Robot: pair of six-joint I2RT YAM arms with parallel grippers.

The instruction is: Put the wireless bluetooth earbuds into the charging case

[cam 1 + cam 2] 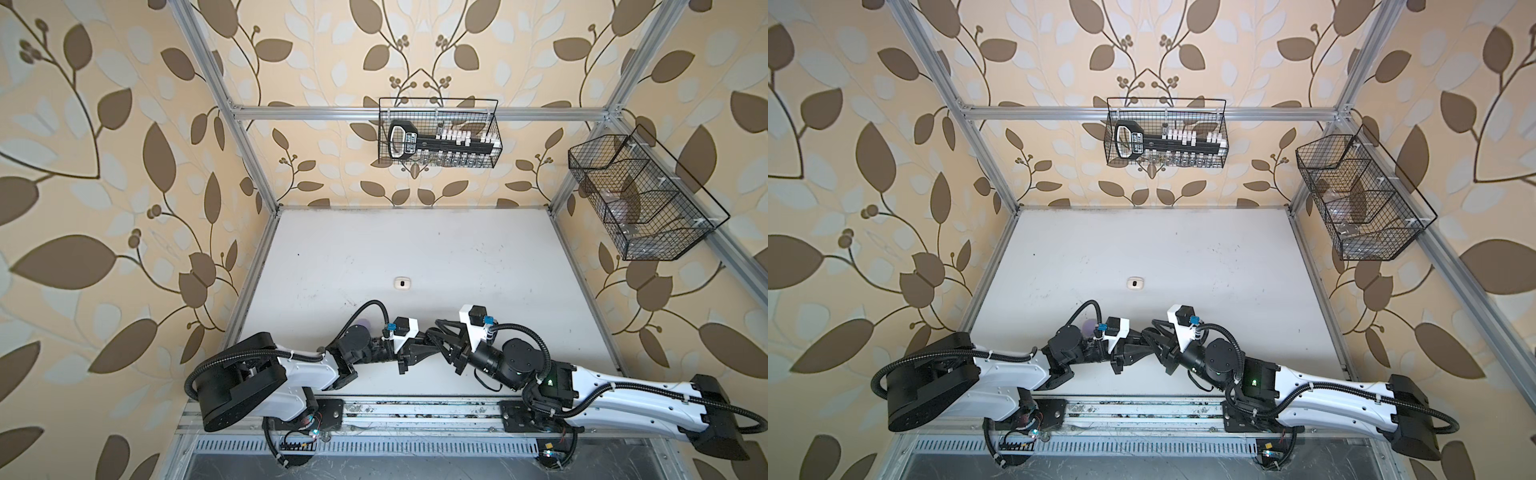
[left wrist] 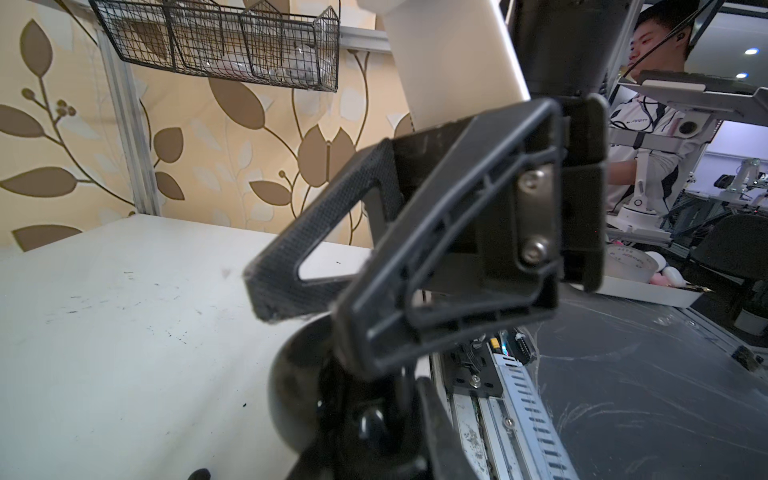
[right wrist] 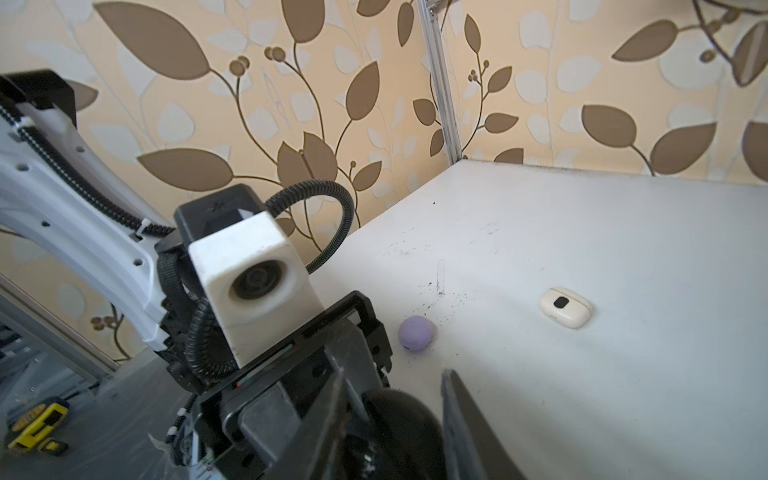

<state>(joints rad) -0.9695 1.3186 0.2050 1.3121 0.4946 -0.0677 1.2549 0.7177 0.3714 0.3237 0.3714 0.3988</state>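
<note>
My two grippers meet well above the table's front middle. A black charging case (image 3: pixel 409 409) is raised between them. The left gripper (image 1: pixel 429 337) is shut on it, and its dark round shell (image 2: pixel 293 386) fills the space at the left jaws. A glossy black bump (image 2: pixel 372 419) shows inside; I cannot tell whether it is an earbud. The right gripper (image 3: pixel 388 399) straddles the case with a sliver of gap at one finger, and its fingers (image 2: pixel 316 232) loom in the left wrist view. A lavender case (image 3: pixel 417 333) and a white case (image 1: pixel 402 283) lie shut on the table. No other earbuds show.
A wire basket (image 1: pixel 438 133) hangs on the back rail holding a black tool and white pieces. A second basket (image 1: pixel 640 199) hangs on the right frame. A metal rail (image 1: pixel 415 409) runs along the table's front edge. A person sits beyond the front.
</note>
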